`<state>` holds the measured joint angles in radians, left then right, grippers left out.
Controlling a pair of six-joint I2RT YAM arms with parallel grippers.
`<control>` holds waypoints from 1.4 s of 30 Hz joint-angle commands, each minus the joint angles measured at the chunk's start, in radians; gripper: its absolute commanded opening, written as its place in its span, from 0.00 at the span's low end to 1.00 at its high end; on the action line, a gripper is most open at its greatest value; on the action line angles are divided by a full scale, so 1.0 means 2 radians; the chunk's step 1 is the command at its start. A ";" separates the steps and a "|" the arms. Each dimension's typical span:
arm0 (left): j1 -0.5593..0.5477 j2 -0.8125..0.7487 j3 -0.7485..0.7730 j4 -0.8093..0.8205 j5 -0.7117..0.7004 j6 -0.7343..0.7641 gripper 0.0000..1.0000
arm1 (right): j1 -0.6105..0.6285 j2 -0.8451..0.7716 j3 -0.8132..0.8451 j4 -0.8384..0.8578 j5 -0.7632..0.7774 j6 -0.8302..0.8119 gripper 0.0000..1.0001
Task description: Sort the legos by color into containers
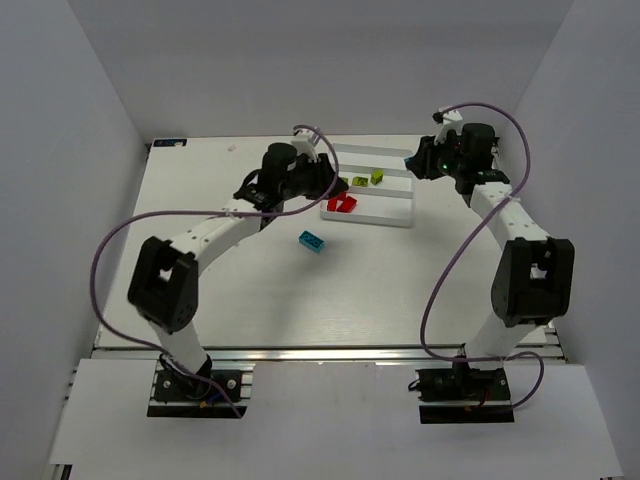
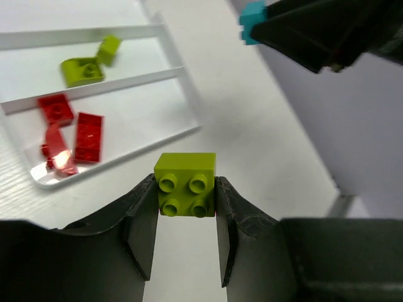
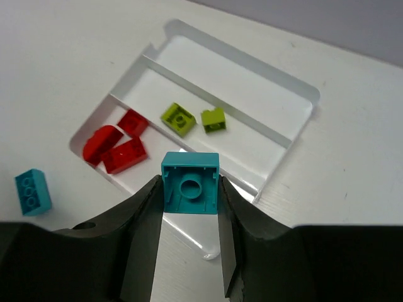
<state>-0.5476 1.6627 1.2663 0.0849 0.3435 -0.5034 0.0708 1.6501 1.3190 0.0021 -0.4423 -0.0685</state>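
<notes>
Red bricks [image 3: 119,148] lie in the near compartment of the tray [image 3: 302,94] and two yellow-green bricks [image 3: 189,118] in the middle one. The far compartment [image 3: 239,75] holds nothing. The left tool [image 2: 186,214] pinches a yellow-green 2x2 brick [image 2: 185,184] and the right tool [image 3: 189,214] a cyan brick [image 3: 190,184], both above the counter [image 1: 250,290]. A second cyan brick [image 3: 33,190] lies unsorted on the counter.

No writing, label, brand, number or sign can be read in any of the three views. The studs of the yellow-green lego [image 2: 185,184] and the hollow underside of the cyan lego [image 3: 190,184] show no legible lettering. The white tray [image 3: 239,78] carries no readable mark either.
</notes>
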 commanded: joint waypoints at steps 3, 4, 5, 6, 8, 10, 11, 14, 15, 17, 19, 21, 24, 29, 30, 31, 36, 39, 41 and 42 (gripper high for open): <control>0.002 0.113 0.138 -0.120 -0.052 0.071 0.00 | 0.011 0.103 0.102 -0.021 0.107 0.030 0.00; 0.002 0.127 0.170 -0.122 -0.056 0.073 0.00 | 0.013 0.125 0.153 -0.043 0.122 0.030 0.00; 0.002 0.149 0.183 -0.124 -0.058 0.074 0.00 | 0.016 0.148 0.181 -0.055 0.125 0.046 0.00; 0.002 0.158 0.193 -0.126 -0.061 0.076 0.00 | 0.018 0.188 0.202 -0.060 0.125 0.051 0.00; 0.002 0.182 0.222 -0.131 -0.070 0.083 0.00 | 0.016 0.221 0.254 -0.062 0.125 0.060 0.00; 0.002 0.193 0.236 -0.131 -0.079 0.091 0.00 | 0.018 0.262 0.285 -0.062 0.126 0.065 0.00; 0.002 0.202 0.242 -0.124 -0.083 0.094 0.00 | 0.018 0.277 0.317 -0.068 0.122 0.071 0.00; 0.002 0.211 0.241 -0.092 -0.090 0.107 0.00 | 0.018 0.326 0.367 -0.080 0.117 0.082 0.00; 0.002 0.218 0.240 -0.085 -0.090 0.110 0.00 | 0.017 0.346 0.388 -0.079 0.114 0.092 0.00; 0.002 0.224 0.240 -0.059 -0.092 0.112 0.00 | 0.018 0.364 0.404 -0.077 0.111 0.096 0.00; 0.002 0.232 0.237 -0.046 -0.090 0.111 0.00 | 0.021 0.387 0.428 -0.073 0.115 0.097 0.00; 0.002 0.236 0.235 -0.023 -0.090 0.111 0.00 | 0.022 0.403 0.440 -0.069 0.121 0.099 0.00; 0.002 0.241 0.235 -0.009 -0.088 0.114 0.00 | 0.026 0.411 0.441 -0.069 0.119 0.098 0.07; 0.002 0.255 0.243 0.006 -0.094 0.120 0.00 | 0.027 0.410 0.433 -0.071 0.112 0.095 0.44; 0.002 0.259 0.250 0.006 -0.095 0.121 0.00 | 0.024 0.408 0.430 -0.072 0.110 0.096 0.47; 0.002 0.265 0.260 0.004 -0.097 0.121 0.00 | 0.024 0.404 0.427 -0.071 0.108 0.097 0.51; 0.002 0.292 0.285 0.012 -0.105 0.122 0.00 | 0.024 0.358 0.375 -0.059 0.095 0.096 0.62; 0.002 0.308 0.302 0.014 -0.113 0.124 0.00 | 0.019 0.316 0.349 -0.062 0.091 0.098 0.64; 0.002 0.314 0.312 0.017 -0.123 0.127 0.00 | 0.013 0.259 0.294 -0.059 0.073 0.104 0.55; 0.002 0.321 0.316 0.019 -0.125 0.127 0.00 | 0.010 0.230 0.262 -0.043 0.059 0.112 0.48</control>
<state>-0.5449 2.3089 1.8423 0.0914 0.1276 -0.2657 0.1131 2.3333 1.9369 -0.1558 -0.2577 0.1265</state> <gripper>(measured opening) 0.468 0.536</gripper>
